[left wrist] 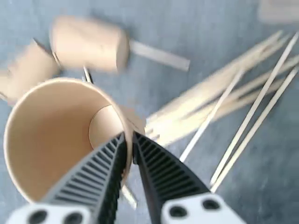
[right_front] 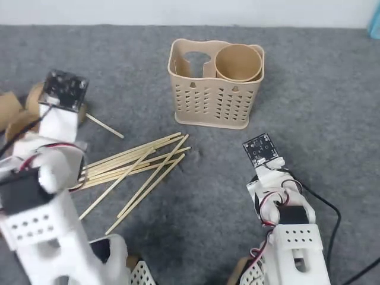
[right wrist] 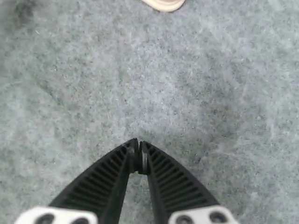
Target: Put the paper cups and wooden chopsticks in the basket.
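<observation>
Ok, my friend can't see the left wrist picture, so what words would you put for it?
A black claw pinches the wall of an open paper cup whose mouth faces the camera. Beyond it, more cups lie on their sides and loose wooden chopsticks are scattered across a grey carpet.

A paper cup (right_front: 238, 62) sits in the basket (right_front: 205, 105); chopsticks (right_front: 135, 161), seemingly cups (right_front: 7, 110) too, lie outside.

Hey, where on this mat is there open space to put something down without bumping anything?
Bare carpet lies right of the basket, and between the basket and the right hand. Around the left arm it is crowded: scattered chopsticks, loose cups, and the left hand pinching a paper cup.
</observation>
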{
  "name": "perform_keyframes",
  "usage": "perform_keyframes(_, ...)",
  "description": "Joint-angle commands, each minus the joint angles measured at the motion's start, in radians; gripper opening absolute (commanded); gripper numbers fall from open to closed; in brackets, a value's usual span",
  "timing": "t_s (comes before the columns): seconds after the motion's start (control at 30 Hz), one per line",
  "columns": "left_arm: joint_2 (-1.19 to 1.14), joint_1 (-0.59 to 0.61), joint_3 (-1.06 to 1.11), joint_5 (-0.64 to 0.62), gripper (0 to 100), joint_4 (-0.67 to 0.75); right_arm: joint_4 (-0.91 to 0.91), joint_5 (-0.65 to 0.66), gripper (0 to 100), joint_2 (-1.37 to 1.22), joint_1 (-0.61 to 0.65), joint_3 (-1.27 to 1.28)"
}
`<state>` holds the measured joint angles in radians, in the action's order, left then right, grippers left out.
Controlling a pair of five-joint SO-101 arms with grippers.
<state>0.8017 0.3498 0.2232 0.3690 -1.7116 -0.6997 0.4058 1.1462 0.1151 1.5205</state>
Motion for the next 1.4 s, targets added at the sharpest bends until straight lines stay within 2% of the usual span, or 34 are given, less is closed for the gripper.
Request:
perform_keyframes(0.0,-0.046,-0.183,-0.202,-0.195,1,-0.034,0.024,0.012,0.7,0.024,-0.010,-0.002)
perform_keyframes(0.17,-0.272,-0.404,-0.453,-0.407,1,-0.031,0.024,0.012,0.7,0.024,-0.008,-0.002)
perform_keyframes(0.3,-0.482,-0.522,-0.714,-0.468,1,0.020,0.024,0.012,0.7,0.024,-0.008,-0.002)
perform_keyframes(0.47,-0.721,-0.649,-1.038,-0.483,1,0.123,0.027,0.012,0.7,0.024,-0.007,-0.002)
perform_keyframes(0.63,-0.936,-0.741,-1.282,-0.371,1,0.195,0.042,0.012,0.7,0.024,-0.008,0.002)
perform_keyframes(0.87,-1.177,-0.844,-1.455,-0.183,1,0.238,0.045,0.012,0.7,0.024,-0.007,0.002)
perform_keyframes(1.13,-1.290,-0.887,-1.478,-0.044,1,0.170,0.045,0.026,0.7,0.024,-0.008,-0.002)
perform_keyframes(1.37,-1.326,-0.870,-1.483,-0.034,1,0.107,0.045,0.052,0.7,0.024,-0.005,0.000)
